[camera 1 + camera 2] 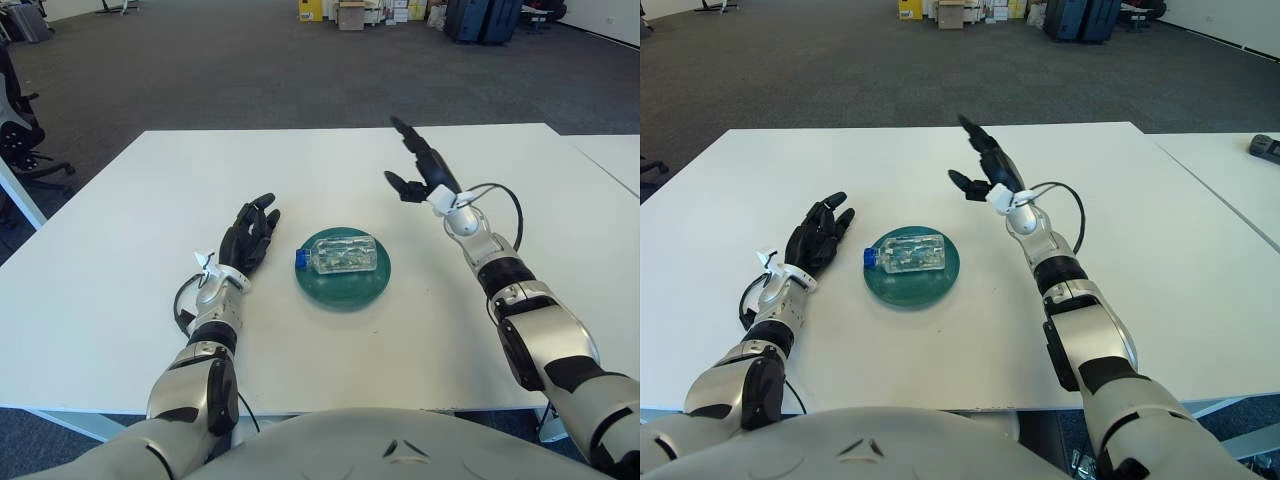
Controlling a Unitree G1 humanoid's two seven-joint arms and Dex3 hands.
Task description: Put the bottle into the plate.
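Observation:
A small clear bottle with a blue cap lies on its side in the round green plate at the middle of the white table. My right hand is raised above the table to the right of and beyond the plate, fingers spread and holding nothing. My left hand shows just left of the plate with its fingers stretched out and nothing in them.
A second white table stands to the right with a small dark object on it. Boxes and dark cases stand on the carpet far behind. An office chair is at the far left.

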